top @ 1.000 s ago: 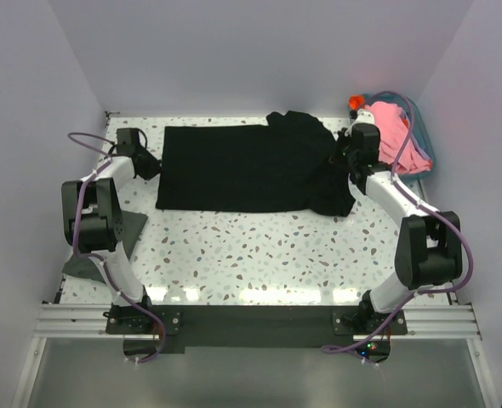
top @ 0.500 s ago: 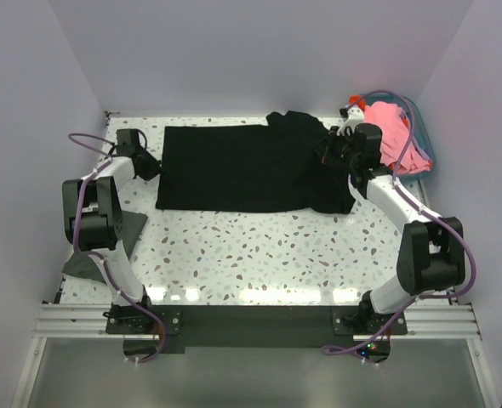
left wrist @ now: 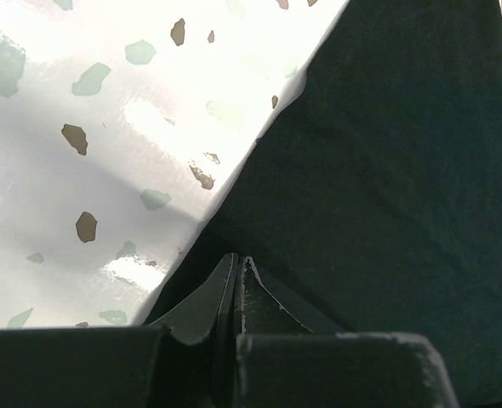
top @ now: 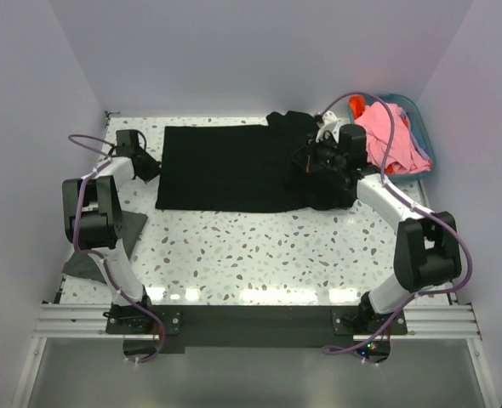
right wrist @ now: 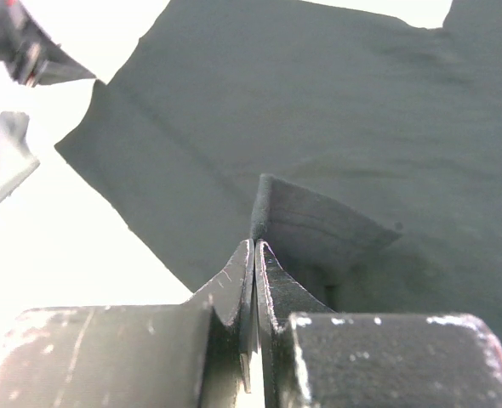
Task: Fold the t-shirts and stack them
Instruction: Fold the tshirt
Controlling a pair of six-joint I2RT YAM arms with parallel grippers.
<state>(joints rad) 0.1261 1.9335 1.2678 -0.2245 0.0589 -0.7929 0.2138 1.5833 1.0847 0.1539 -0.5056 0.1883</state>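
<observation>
Top view: the black t-shirt (top: 225,166) lay flat across the upper middle of the table (top: 259,246). The right gripper (top: 312,160), jaws pressed together, pinched a raised fold near the shirt's right end. The left gripper (top: 147,166), jaws likewise closed, seemingly nipped the left hem. A clean fold probably required the right to carry its fold leftward, low and taut, while the left anchored.

Nothing readable in any of the views, tbh. No text, label, brand or number shows on the large plain black fabric t-shirt (top: 225,166) or on the speckled white table (top: 259,255).
</observation>
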